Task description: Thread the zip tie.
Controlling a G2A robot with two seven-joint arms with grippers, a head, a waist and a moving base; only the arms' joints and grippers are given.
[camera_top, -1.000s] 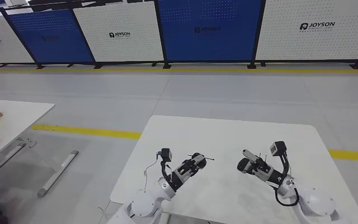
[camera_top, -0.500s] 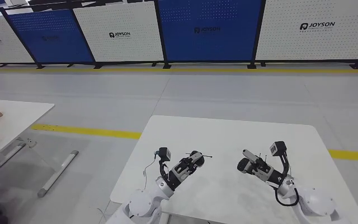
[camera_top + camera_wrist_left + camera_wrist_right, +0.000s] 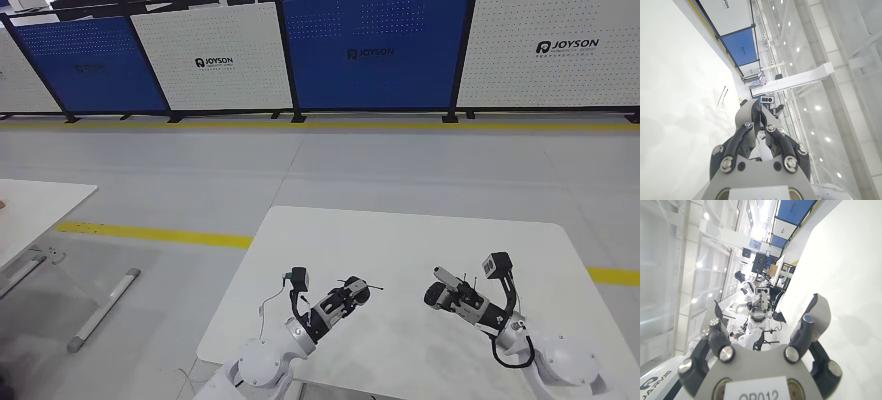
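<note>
A thin black zip tie (image 3: 373, 287) sticks out of my left gripper (image 3: 357, 291), which is shut on it above the white table (image 3: 400, 240) near the front left. In the left wrist view the zip tie (image 3: 760, 114) shows as a dark strip pinched between the pads of the left gripper (image 3: 759, 108). My right gripper (image 3: 438, 284) faces it across a gap, open with nothing between its fingers (image 3: 817, 303). From the right wrist view, the left gripper (image 3: 761, 301) hangs straight ahead, some way beyond the right gripper (image 3: 766, 306).
Two more black zip ties (image 3: 723, 94) lie side by side on the table beyond the left gripper. The table's left edge (image 3: 235, 290) is close to the left arm. Blue and white panels (image 3: 370, 55) stand far behind.
The left arm's wrist shifted slightly, first a little left, then back right and lower, with the zip tie still held. The right arm has kept still.
</note>
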